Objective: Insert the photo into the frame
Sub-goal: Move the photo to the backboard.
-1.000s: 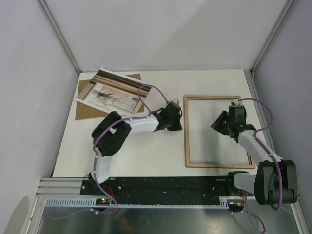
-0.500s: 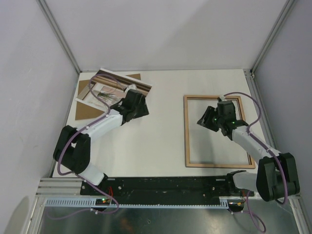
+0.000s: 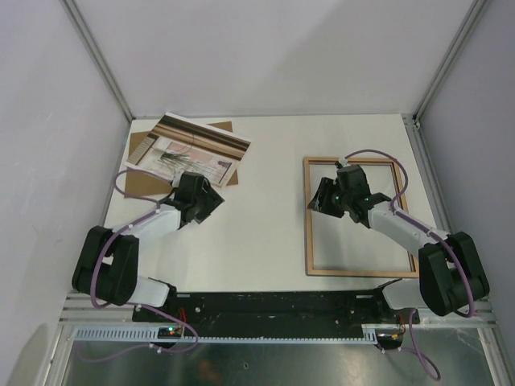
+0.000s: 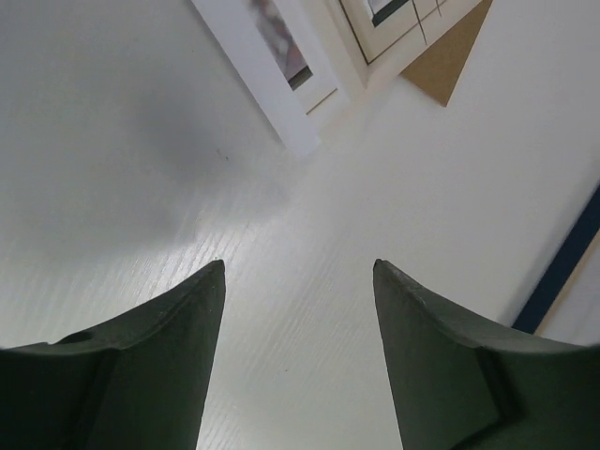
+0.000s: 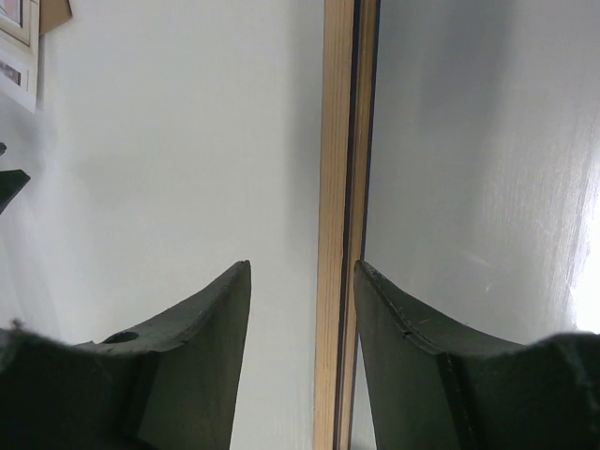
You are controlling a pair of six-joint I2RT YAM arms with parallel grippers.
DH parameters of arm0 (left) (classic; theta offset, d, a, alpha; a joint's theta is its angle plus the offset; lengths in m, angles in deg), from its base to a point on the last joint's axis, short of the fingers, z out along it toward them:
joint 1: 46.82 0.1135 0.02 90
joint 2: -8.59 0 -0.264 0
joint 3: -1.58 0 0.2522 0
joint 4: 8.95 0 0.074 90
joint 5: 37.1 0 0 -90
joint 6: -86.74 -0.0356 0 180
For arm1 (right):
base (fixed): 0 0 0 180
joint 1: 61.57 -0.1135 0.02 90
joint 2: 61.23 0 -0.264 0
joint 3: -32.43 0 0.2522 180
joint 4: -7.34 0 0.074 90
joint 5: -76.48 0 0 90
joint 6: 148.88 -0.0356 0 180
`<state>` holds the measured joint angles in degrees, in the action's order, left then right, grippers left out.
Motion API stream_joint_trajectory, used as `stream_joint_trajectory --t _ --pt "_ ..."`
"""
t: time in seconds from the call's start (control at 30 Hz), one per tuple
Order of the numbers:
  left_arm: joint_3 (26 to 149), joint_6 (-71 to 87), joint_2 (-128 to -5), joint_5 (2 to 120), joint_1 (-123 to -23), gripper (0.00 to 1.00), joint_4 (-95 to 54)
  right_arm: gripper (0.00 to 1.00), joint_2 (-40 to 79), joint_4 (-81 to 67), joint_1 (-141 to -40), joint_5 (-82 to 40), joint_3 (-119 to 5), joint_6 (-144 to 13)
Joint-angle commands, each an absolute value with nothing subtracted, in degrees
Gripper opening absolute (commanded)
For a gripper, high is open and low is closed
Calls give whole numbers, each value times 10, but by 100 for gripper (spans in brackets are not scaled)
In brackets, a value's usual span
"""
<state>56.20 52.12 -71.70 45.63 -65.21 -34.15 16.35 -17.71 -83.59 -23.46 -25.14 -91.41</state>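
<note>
Jaws of the left gripper (image 4: 299,267) stand well apart and hold nothing, over bare table (image 3: 257,241). The photo (image 3: 191,149) lies just ahead at far left, tilted, partly over a brown backing board (image 3: 138,186). Right gripper (image 5: 302,267): jaws apart, nothing gripped, above the left rail of the frame (image 3: 308,233), which lies flat at right, wood side up, well apart from the photo

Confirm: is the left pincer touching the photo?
Apart. Left wrist view: the open left pincer frames only bare table; the photo ends at a corner farther ahead, clear of both fingertips.
</note>
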Motion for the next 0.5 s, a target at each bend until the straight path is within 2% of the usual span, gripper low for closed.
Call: stream_joint_trajectory --t 0.0,0.2,0.47 --pt "520 596 -709 517 -628 69 -204 53 167 -168 -841 -236 -273 -912" --pt "455 651 -729 548 -608 68 -72 53 165 -177 -843 -238 -273 -906" --pt "433 677 -784 554 -596 67 3 53 165 -185 -846 -236 -273 -901"
